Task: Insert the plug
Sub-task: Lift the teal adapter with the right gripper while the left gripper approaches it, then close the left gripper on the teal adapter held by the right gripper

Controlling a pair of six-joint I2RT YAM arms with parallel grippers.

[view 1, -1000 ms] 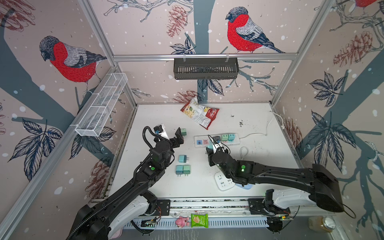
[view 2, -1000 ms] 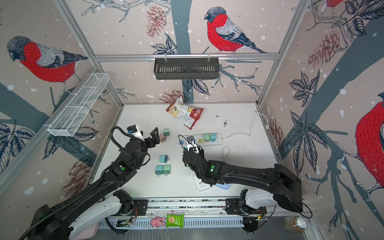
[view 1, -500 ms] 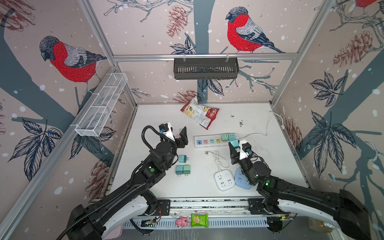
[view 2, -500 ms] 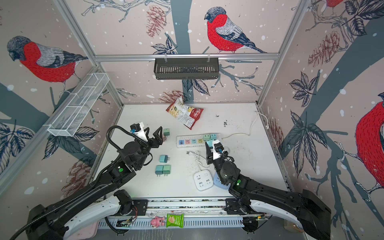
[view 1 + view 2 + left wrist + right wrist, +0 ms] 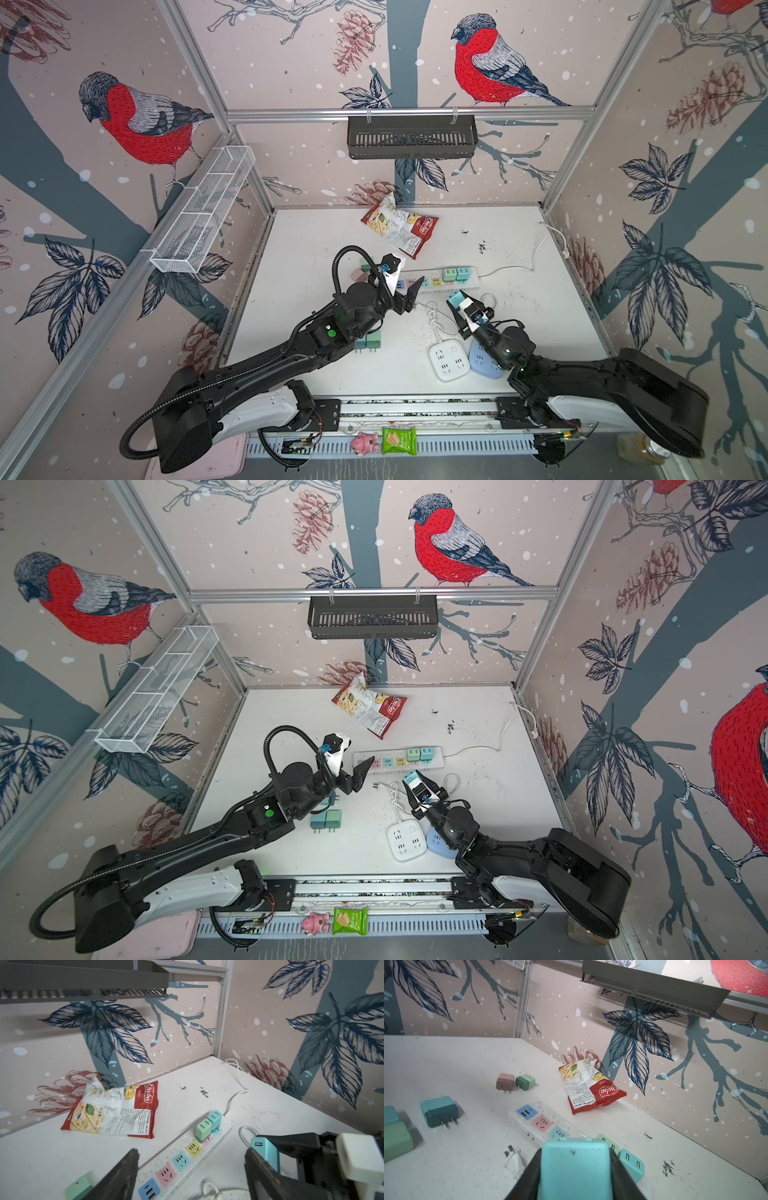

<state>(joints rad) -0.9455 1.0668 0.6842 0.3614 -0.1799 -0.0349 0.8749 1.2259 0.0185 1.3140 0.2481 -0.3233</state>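
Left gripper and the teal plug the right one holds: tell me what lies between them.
The white cord's two-pin end lies between the left gripper and the teal plug, touching neither; both top views show it.

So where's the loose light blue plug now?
The light blue plug is clamped in the right gripper, mid-table in a top view, just in front of the power strip.

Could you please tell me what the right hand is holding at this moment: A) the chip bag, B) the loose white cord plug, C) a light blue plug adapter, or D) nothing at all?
C: in the right wrist view the right hand is closed on the light blue plug adapter, which sits squarely between its two dark fingers.
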